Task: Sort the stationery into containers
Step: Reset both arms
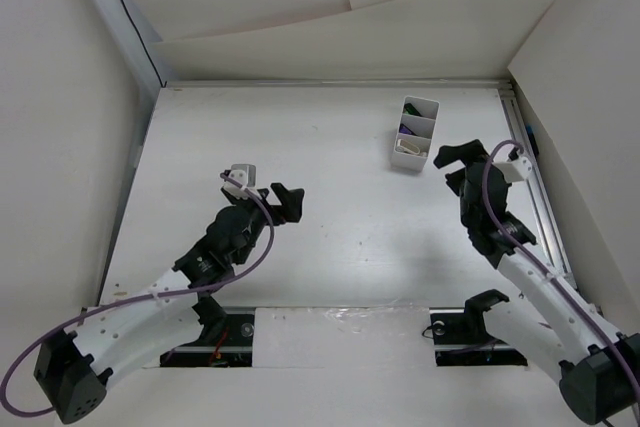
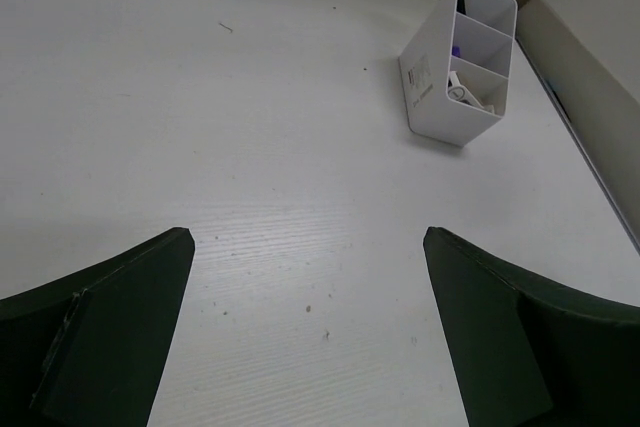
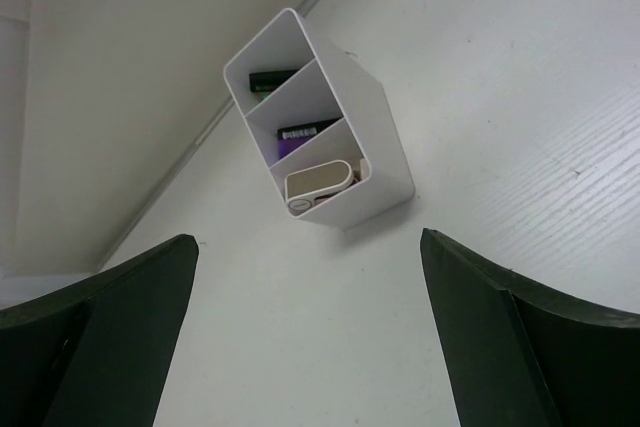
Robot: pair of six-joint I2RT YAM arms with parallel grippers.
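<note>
Left end effector [image 2: 305, 247], right end effector [image 3: 308, 247] spread wide, empty; box [image 3: 375, 152] holds markers [image 3: 305, 131].

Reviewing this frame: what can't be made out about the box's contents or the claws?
Top external: contents of the white box are too small to identify.
Right wrist: a green-and-black marker and a purple-and-black marker show only in part; the box walls hide anything beneath.
Right wrist: the pale rounded item in the near compartment cannot be identified.
Left wrist: the left claw is cut off by the bottom edge.
</note>
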